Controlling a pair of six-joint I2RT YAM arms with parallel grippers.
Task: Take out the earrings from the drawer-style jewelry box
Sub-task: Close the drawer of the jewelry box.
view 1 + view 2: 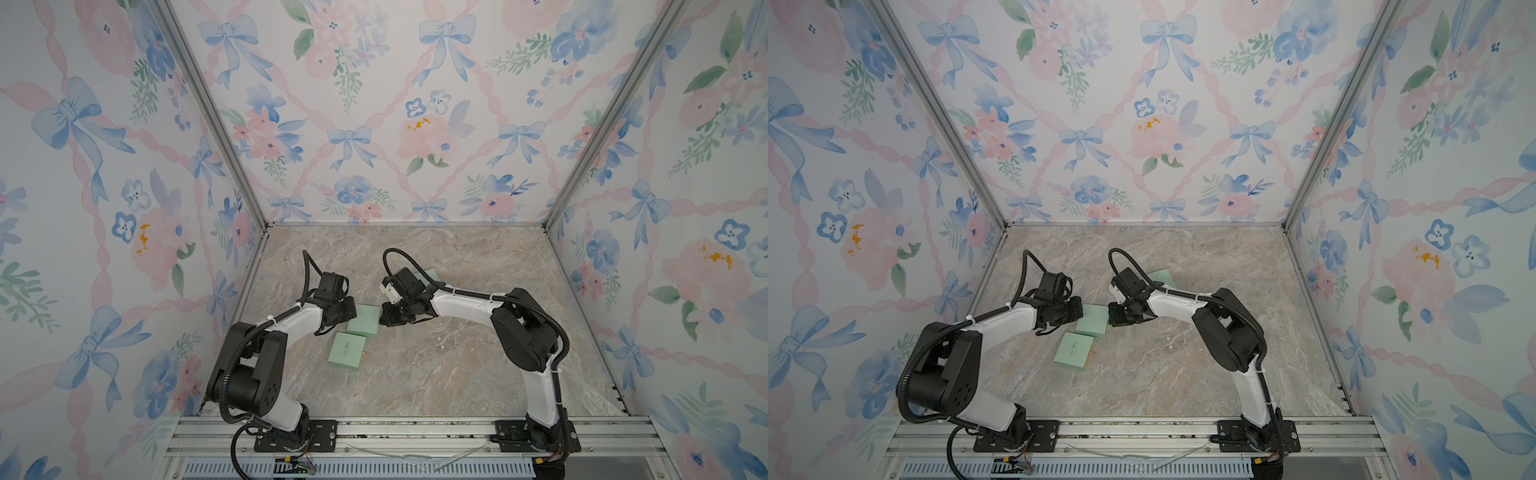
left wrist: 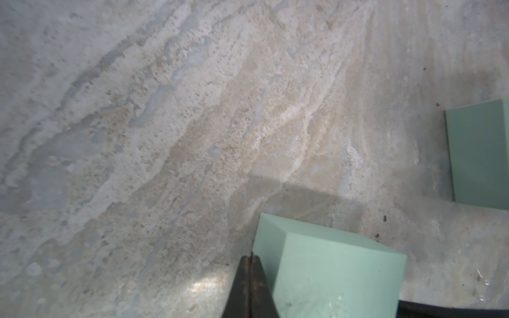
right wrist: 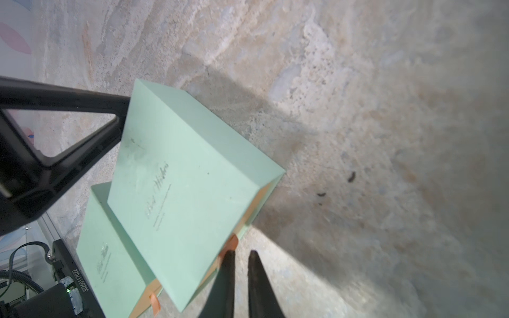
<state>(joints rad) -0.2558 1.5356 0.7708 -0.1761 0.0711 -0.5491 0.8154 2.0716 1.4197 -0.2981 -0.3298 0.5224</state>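
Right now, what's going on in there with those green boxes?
The left gripper, shut, is braced against the side of the middle green box. The right gripper has its fingers nearly together at that box's orange pull tab; whether it's pinched, I can't tell. The drawer sits almost fully in. A second box lies nearer the arms' bases, a third box behind the right arm. A few tiny pale beads, probably earrings, lie on the table.
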